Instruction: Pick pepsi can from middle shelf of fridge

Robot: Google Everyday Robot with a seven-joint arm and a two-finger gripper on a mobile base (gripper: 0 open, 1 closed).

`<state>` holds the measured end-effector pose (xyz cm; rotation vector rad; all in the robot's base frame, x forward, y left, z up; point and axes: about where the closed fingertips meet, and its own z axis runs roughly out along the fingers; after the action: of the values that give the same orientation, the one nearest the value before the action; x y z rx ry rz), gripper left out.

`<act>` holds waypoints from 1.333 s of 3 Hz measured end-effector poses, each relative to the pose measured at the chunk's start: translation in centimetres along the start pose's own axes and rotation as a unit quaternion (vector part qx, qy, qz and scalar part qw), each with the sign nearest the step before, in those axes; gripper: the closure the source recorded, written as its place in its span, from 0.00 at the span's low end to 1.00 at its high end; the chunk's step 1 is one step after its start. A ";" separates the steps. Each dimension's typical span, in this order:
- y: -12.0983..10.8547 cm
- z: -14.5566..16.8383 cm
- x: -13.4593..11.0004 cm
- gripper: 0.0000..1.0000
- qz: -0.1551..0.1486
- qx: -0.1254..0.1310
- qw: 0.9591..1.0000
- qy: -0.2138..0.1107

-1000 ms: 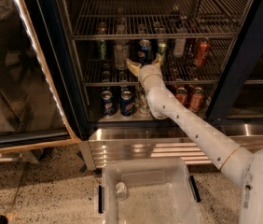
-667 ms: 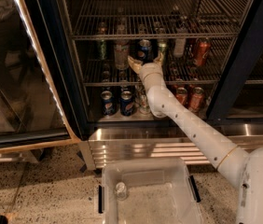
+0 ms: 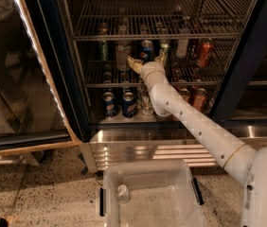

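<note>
The fridge (image 3: 241, 56) stands open. A dark-blue pepsi can (image 3: 146, 48) stands on the middle shelf (image 3: 98, 79), a wire rack, near its centre. My gripper (image 3: 146, 60) reaches into the fridge at that shelf. It is open, with one finger on each side of the can's lower part. The fingers (image 3: 133, 63) look close to the can, and I cannot tell if they touch it. My white arm runs down to the lower right and hides the can's base.
Orange-red cans (image 3: 203, 51) and green-and-white cans (image 3: 102, 48) share the middle shelf. Two more blue cans (image 3: 109, 103) stand on the bottom level. The glass door (image 3: 10, 65) hangs open at left. A steel ledge (image 3: 171, 141) and a clear plastic bin (image 3: 171, 174) lie below.
The gripper has edged slightly up and further in around the pepsi can. The can and the other drinks have not moved.
</note>
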<state>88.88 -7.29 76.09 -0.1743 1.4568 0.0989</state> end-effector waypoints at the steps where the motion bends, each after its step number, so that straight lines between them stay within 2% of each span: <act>1: 0.6 0.1 -0.3 0.23 0.000 -0.017 1.000 0.020; 2: 0.9 0.1 -0.5 0.22 0.000 -0.027 0.999 0.032; 3: 1.0 0.3 -0.4 0.28 0.001 -0.030 0.999 0.041; 4: 0.7 0.4 0.2 0.27 -0.010 -0.013 0.998 0.053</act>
<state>89.13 -6.53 75.86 -0.2186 1.5604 0.0925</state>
